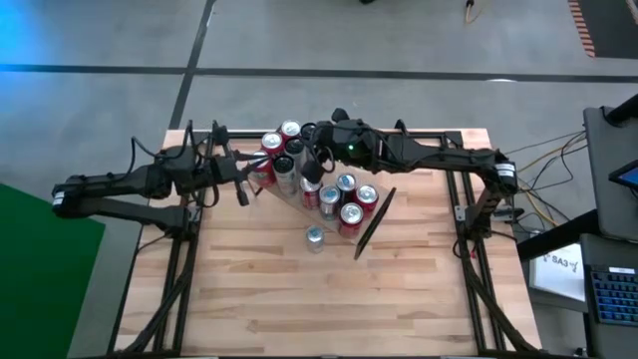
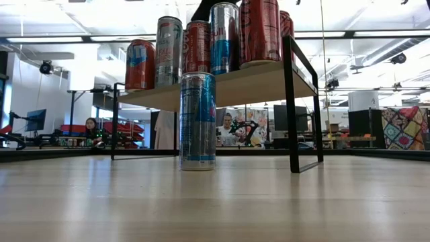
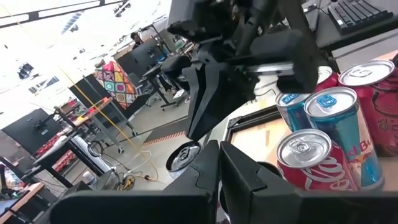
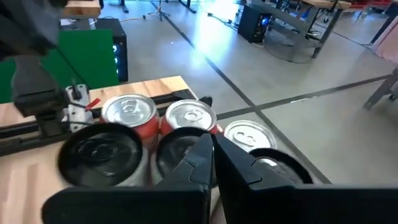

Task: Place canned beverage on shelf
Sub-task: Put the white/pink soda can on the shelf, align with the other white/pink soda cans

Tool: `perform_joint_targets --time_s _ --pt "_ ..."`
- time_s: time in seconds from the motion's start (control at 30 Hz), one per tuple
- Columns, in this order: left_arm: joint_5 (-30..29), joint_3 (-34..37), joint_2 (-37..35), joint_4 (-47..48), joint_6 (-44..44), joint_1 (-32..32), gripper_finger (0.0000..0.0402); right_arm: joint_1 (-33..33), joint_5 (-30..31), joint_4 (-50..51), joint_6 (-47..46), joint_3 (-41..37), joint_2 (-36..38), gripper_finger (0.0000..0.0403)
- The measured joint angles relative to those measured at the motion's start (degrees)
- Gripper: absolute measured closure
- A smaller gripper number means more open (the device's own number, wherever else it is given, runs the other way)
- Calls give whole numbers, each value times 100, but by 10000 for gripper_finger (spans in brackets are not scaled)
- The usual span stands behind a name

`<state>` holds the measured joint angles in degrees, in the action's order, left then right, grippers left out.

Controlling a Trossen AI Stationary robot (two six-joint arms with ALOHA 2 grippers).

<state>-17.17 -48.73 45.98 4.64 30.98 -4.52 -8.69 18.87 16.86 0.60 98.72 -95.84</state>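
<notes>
Silver-blue can (image 1: 315,238) stands upright alone on counter (image 1: 299,309), near counter's middle, just off shelf (image 2: 269,81) front edge; long axis vertical. Both tools sit over shelf cans toward far edge, so can lies nearward of each. Right tool (image 1: 321,160) seems nearer, fingers together, empty; left tool (image 1: 242,194) fingers together, empty. Label on shelf can (image 3: 348,134) reads partly "Red Bu".

- both arms are dark, chunky, jointed
- right arm (image 1: 429,155) has a little green light glowing near the wrist
- left hand (image 3: 217,171): black angular fingers
</notes>
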Motion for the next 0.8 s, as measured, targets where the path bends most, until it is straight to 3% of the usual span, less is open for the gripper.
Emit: perform_joint_targets --time_s 0.37,0.8 --pt "-2 0 -7 -52 -17 0 402 -46 -287 -219 92 0 -178 394" --pt "-26 0 -11 -40 -11 -2 402 -46 -284 258 -68 0 -191 394"
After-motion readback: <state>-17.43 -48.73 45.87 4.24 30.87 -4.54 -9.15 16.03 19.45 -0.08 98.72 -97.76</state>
